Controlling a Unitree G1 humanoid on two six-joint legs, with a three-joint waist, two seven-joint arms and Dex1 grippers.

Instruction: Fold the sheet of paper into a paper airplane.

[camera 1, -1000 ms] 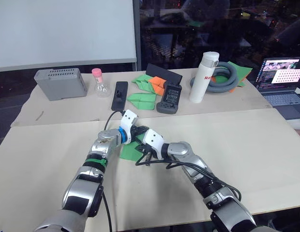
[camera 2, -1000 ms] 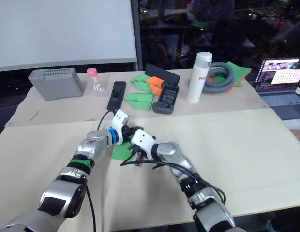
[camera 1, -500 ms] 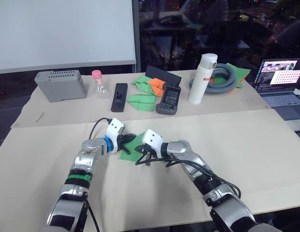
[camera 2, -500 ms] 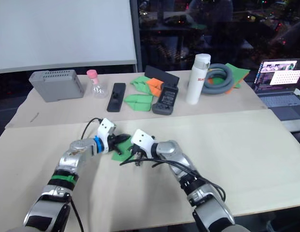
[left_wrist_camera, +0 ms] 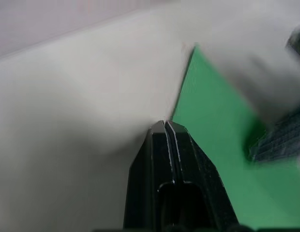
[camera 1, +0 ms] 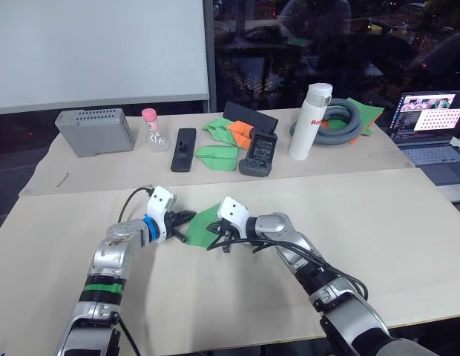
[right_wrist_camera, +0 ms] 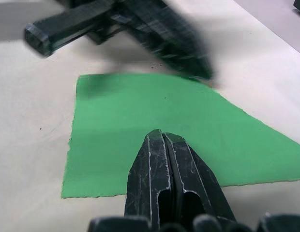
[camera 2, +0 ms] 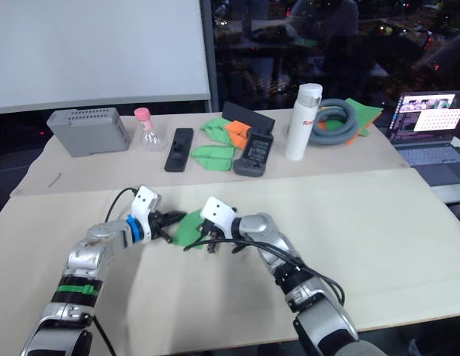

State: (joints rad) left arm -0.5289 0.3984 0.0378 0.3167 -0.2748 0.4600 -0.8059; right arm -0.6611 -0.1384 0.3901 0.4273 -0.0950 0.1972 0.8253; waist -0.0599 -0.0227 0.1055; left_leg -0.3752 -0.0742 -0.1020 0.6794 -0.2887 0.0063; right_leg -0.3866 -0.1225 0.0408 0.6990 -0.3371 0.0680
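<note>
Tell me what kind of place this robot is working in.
Probably a lab or office workspace at night: a white projection screen, an open laptop with a lit display, and a dark glass window behind the beige work table.

Sheet of paper (camera 1: 202,225) — plain bright green, unpatterned, on the pale beige table (camera 1: 378,222). Both grippers' fingers black: left gripper (camera 1: 187,218), right gripper (camera 1: 215,237); wrist housings white, left with a blue ring. Behind the sheet: green folded papers (camera 1: 217,154) with an orange one (camera 1: 241,132), white bottle (camera 1: 304,120) with red lettering, grey hose (camera 1: 343,117), grey box (camera 1: 93,130) — pink-capped clear bottle (camera 1: 150,127) beside it.
</note>
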